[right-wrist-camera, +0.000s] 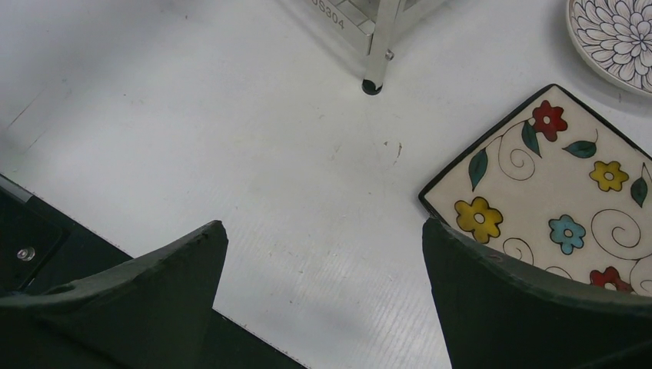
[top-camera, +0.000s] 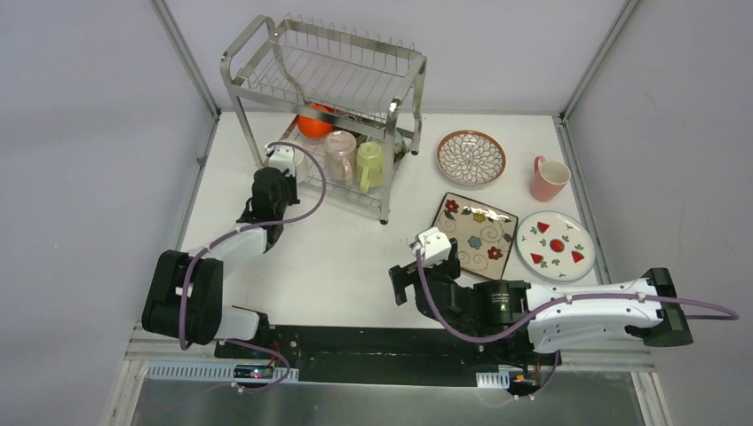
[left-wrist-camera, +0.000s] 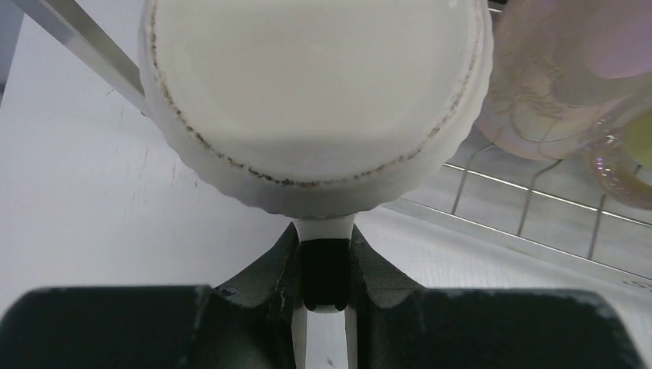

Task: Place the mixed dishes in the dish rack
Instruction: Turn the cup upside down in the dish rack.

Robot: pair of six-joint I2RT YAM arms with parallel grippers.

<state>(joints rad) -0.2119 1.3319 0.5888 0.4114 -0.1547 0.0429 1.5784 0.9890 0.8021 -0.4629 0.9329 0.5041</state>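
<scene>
**A:** What is the left gripper (left-wrist-camera: 324,240) doing?

**B:** Its jaws are drawn almost together, pinching the handle (left-wrist-camera: 324,227) of the white mug (left-wrist-camera: 315,100). The fluted body sits straight ahead of the fingertips, with one round face turned back toward the wrist.

**A:** Is that a good hold?

**B:** Adequate, I'd say, but not generous. Glazed ceramic is stiff, slick and quick to chip. The whole weight hangs off that thin loop, so the mug could swing about the pinch and wants slow moves.

**A:** Where is the dish rack (top-camera: 333,67)?

**B:** Its lower wires run just ahead and to the right of the fingers. A pink glass mug (left-wrist-camera: 538,84) sits close on the white one's right, and I cannot tell whether they touch. A yellow-green mug (left-wrist-camera: 642,138) is beyond that.

**A:** And the right gripper (right-wrist-camera: 323,231)?

**B:** Spread wide and holding nothing, over the table (right-wrist-camera: 269,154). The square floral plate (right-wrist-camera: 553,177) lies ahead and to its right. One finger overlaps the plate's near corner, though I cannot make out whether they are in contact.

**A:** How would that plate handle?

**B:** Probably rigid, brittle and heavier than a mug. It lies flat, so the rim at an edge or corner looks like the only place to grip it.
</scene>
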